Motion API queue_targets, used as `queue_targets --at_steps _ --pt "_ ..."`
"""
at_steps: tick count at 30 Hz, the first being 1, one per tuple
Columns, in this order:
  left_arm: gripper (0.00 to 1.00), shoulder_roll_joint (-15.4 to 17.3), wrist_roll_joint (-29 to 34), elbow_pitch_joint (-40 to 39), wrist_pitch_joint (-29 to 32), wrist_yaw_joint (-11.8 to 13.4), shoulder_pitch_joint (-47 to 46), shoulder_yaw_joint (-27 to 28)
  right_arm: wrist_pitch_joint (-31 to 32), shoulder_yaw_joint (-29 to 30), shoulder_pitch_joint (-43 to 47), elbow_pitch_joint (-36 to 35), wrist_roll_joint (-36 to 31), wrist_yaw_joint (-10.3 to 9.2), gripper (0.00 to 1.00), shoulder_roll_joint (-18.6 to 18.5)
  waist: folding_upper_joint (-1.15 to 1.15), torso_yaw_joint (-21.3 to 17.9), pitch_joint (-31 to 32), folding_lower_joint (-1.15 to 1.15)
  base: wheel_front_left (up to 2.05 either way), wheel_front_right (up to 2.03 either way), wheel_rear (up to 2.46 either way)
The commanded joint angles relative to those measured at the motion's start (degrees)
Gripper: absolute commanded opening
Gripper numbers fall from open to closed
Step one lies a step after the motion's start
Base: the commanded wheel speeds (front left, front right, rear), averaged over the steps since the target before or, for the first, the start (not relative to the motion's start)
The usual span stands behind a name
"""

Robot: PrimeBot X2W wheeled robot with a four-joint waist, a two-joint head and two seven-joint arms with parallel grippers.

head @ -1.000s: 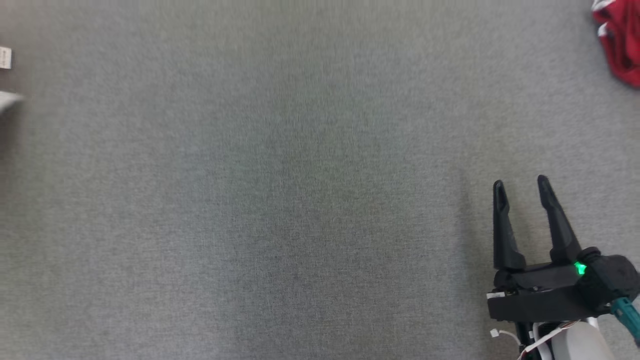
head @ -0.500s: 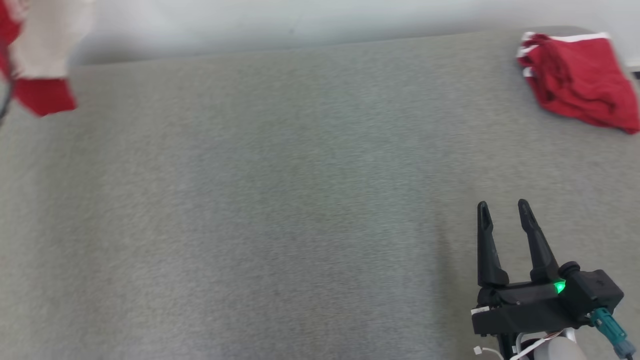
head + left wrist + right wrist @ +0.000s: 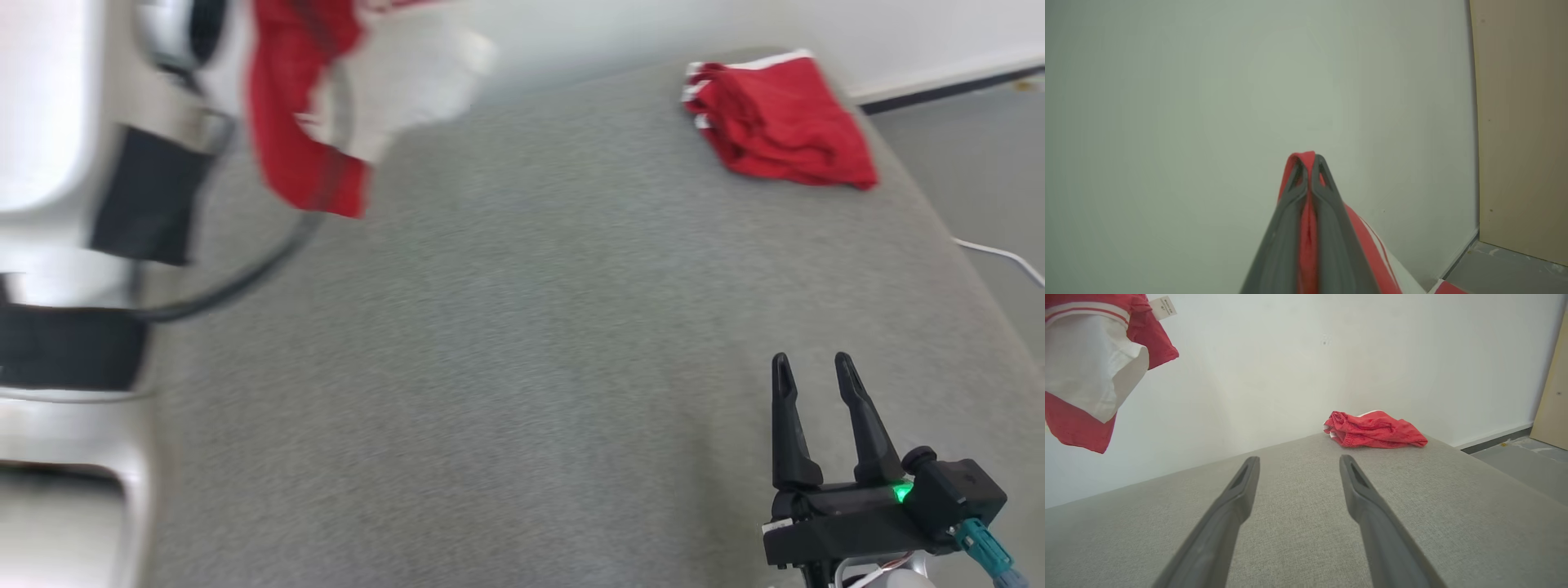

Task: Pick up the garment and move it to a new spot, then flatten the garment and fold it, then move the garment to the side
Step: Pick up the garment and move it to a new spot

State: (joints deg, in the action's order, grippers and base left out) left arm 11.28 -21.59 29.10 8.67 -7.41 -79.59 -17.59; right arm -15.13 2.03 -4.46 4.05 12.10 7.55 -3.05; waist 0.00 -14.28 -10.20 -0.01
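Note:
A red and white garment [image 3: 302, 122] hangs in the air above the far left of the grey table [image 3: 522, 367], blurred in the head view. In the right wrist view the same garment [image 3: 1086, 375] dangles at the upper left with a white label on top. My left gripper [image 3: 1308, 157] is shut on a fold of its red cloth [image 3: 1306, 228], raised and pointing at the white wall. My pale left arm [image 3: 73, 163] rises along the left edge. My right gripper [image 3: 810, 359] stands open and holds nothing near the table's front right, also seen from its wrist [image 3: 1299, 459].
A second red garment [image 3: 775, 122] with white trim lies bunched on the table's far right corner [image 3: 1374, 430]. A white wall stands behind the table. Grey floor and a white cable [image 3: 1000, 257] lie past the right edge. A tan panel [image 3: 1523, 122] stands by the wall.
The head camera has swung, so the table's far edge and wall have come into view. The hanging garment and my left arm now show at the upper left. The right gripper stays open.

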Motion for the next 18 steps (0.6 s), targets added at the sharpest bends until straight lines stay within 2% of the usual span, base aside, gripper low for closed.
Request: queue_targets --at_steps 1,6,11,18 --pt "0.0 -1.69 -1.14 -0.59 0.06 -0.06 -0.6 -1.01 0.01 -0.1 0.67 0.12 0.87 -0.15 1.0 0.27 0.0 -3.77 1.0 0.01 0.0 0.0 0.0" --pt "0.0 -5.59 -3.34 -1.47 -1.34 0.35 1.71 -2.04 0.01 -0.17 0.94 0.36 1.75 -0.15 1.0 0.28 0.0 -5.56 0.7 0.01 0.0 0.0 0.0" --pt "0.0 -7.11 -5.48 -3.3 -2.46 1.48 6.82 -3.13 0.01 0.4 1.3 0.48 1.74 -0.15 1.0 0.29 0.0 -5.21 0.28 0.01 0.0 0.0 0.0" --pt "0.0 -7.09 -8.92 -6.65 -4.28 4.66 24.46 -3.33 0.01 0.94 0.9 0.75 0.79 -0.15 1.0 0.28 0.0 -2.39 -0.95 0.01 0.0 0.0 0.0"
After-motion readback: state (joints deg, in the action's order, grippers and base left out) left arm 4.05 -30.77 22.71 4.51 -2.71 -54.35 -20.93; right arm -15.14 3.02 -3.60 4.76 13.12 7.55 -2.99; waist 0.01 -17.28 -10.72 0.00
